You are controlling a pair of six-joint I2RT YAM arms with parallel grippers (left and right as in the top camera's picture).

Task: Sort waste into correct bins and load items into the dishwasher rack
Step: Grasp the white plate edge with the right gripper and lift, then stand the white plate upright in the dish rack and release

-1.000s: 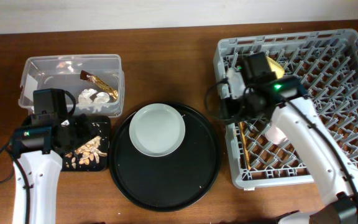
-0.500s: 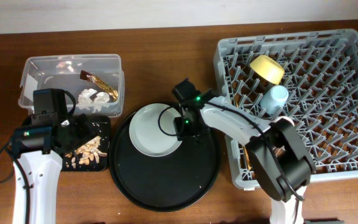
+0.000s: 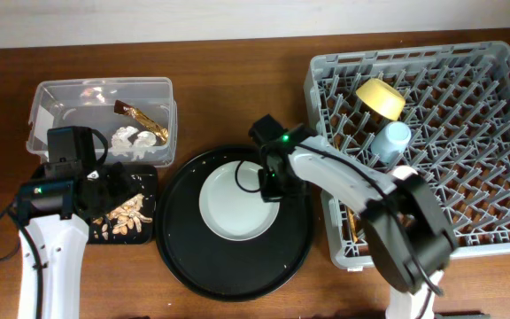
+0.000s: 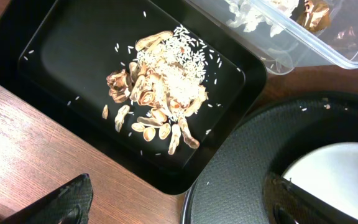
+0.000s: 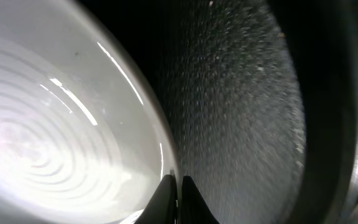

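My right gripper [image 3: 268, 184] [image 5: 178, 194] is shut on the right rim of the pale grey plate [image 3: 233, 202] [image 5: 55, 137], which lies on the round black tray [image 3: 184, 252]. The left gripper [image 4: 179, 205] hangs open and holds nothing, above the near edge of the shallow black bin [image 4: 73, 56] [image 3: 149, 177] that holds the food scraps [image 4: 166, 93] [image 3: 124, 215]. Tissue wads [image 3: 135, 140] and the brown-gold wrapper [image 3: 144, 120] lie in the clear bin [image 3: 51, 97]. In the dishwasher rack [image 3: 321, 80] are the yellow bowl [image 3: 380, 96], the blue cup [image 3: 390, 140] and the chopsticks [image 3: 351, 217].
The round black tray [image 5: 241, 112] [image 4: 241, 180] sits between the bins and the rack, close to both. My right arm reaches from the rack's left side over that tray. The clear bin's corner [image 4: 278, 50] and the plate's edge [image 4: 347, 180] show in the left wrist view.
The right arm swung from the rack to the plate and shut on its rim. The plate has slid right and toward the front of the round tray. The left arm stayed still.
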